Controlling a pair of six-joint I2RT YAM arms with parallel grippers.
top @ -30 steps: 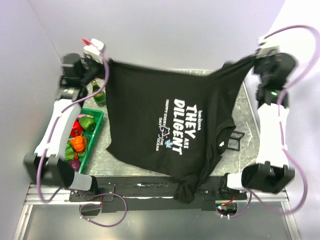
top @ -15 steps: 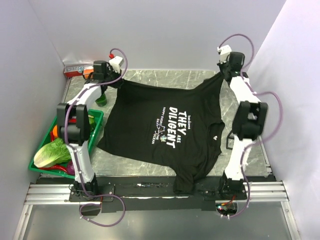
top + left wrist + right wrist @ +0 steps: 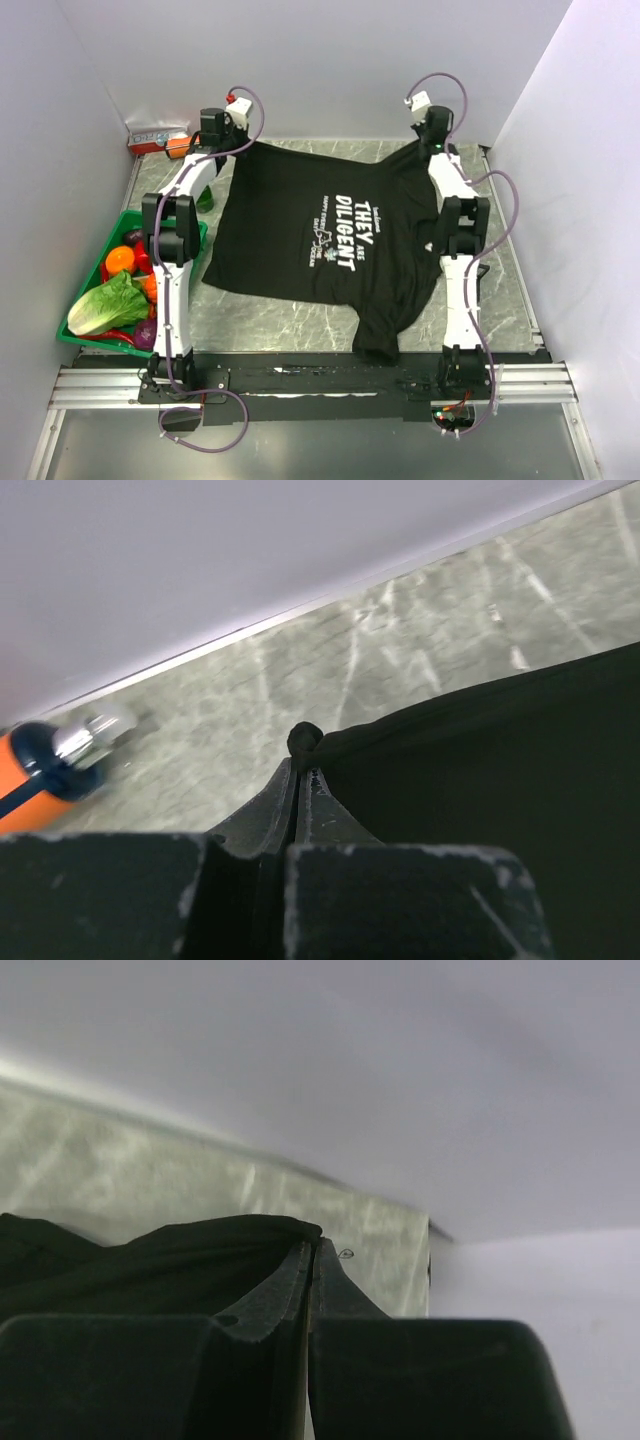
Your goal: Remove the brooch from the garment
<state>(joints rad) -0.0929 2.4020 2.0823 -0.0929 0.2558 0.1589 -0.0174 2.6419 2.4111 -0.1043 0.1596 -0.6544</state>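
Note:
The garment (image 3: 330, 235), a black T-shirt with white lettering, lies spread on the marble table, one sleeve hanging over the near edge. My left gripper (image 3: 237, 146) is shut on its far left corner, low over the table. In the left wrist view the fingertips (image 3: 303, 767) pinch a bunched bit of the black cloth (image 3: 500, 780). My right gripper (image 3: 433, 150) is shut on the far right corner. The right wrist view shows its jaws (image 3: 315, 1247) closed on the cloth's edge (image 3: 150, 1255). The brooch shows as a small light-blue flower shape by the lettering.
A green basket (image 3: 95, 342) of vegetables stands at the table's left edge. A green bottle (image 3: 205, 197) stands beside the left arm. A red and white box (image 3: 157, 137) and an orange-tipped object (image 3: 40, 770) lie at the far left corner. Walls close in on three sides.
Both arms have stretched out towards the far wall and come down. The T-shirt, held up high a second ago, has been lowered and now lies mostly on the table, its far corners still held up.

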